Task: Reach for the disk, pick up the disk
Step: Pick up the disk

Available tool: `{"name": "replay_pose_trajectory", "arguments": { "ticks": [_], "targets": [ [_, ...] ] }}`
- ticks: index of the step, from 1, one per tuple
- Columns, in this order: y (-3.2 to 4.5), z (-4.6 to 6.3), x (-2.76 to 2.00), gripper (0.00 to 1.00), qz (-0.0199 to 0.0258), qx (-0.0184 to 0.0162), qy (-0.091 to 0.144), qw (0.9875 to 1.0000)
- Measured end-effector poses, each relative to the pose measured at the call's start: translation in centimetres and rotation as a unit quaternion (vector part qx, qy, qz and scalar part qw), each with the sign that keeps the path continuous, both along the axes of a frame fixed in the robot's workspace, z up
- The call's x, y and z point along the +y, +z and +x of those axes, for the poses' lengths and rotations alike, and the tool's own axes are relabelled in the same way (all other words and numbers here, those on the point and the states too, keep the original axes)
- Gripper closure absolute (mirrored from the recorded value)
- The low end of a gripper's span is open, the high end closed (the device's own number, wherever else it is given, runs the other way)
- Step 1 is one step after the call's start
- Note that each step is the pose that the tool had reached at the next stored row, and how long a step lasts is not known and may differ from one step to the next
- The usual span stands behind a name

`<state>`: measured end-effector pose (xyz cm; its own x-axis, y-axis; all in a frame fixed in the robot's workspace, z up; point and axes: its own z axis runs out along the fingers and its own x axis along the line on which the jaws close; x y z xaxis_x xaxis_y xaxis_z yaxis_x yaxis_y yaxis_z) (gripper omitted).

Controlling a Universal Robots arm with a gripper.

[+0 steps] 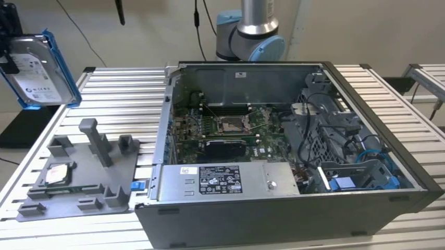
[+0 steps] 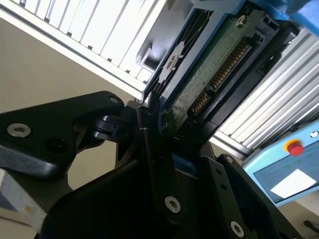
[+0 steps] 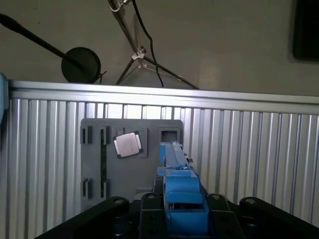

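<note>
The disk [image 1: 41, 70], silver-grey with a white label and blue rails, hangs in the air above the table's far corner at the exterior view's left. My gripper [image 1: 10, 62] is shut on it from the exterior view's left edge. In the second wrist view the black fingers [image 2: 149, 124] clamp the disk [image 2: 214, 64] on its green circuit-board side. In the first wrist view the disk's blue rail [image 3: 182, 186] stands edge-on in my gripper [image 3: 182, 211].
A grey fixture tray [image 1: 76, 177] with upright pegs and a square silver chip [image 1: 57, 174] lies on the slatted table [image 1: 125, 99]. An open computer case [image 1: 278, 146] takes up the middle. The arm's base [image 1: 250, 31] stands behind it. A red button [image 2: 295, 148] sits on a panel.
</note>
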<state>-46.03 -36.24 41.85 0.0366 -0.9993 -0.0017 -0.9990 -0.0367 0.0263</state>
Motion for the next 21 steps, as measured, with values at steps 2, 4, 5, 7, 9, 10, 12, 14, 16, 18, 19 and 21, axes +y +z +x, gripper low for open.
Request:
{"name": "replay_pose_trajectory", "arguments": {
  "ticks": [2,4,5,7,9,10,12,14,16,18,19,21],
  "targets": [
    [0.25,0.0,0.0,1.0,0.0,0.0,0.0,1.0],
    [0.5,0.0,0.0,1.0,0.0,0.0001,0.0,1.0],
    [0.64,0.0,0.0,1.0,0.0,0.0001,0.0,1.0],
    [0.98,0.0,0.0,1.0,0.0,0.0,0.0,1.0],
    [1.39,0.0,0.0,1.0,0.0,0.0001,0.0,1.0],
    [1.61,0.0,0.0,1.0,0.0,0.0001,0.0,1.0],
    [2.05,0.0,0.0,1.0,0.0,0.0,0.0,1.0],
    [2.43,0.0,0.0,1.0,0.0,0.0,0.0,1.0],
    [2.87,0.0,-0.01,1.0,0.0,0.0,0.0,1.0],
    [3.24,0.0,-0.01,1.0,0.0,0.0,0.0,1.0],
    [3.42,0.0,-0.01,1.0,0.0,0.0,0.0,1.0],
    [3.68,0.0,0.0,1.0,0.0,0.0,0.0,1.0]
  ]
}}
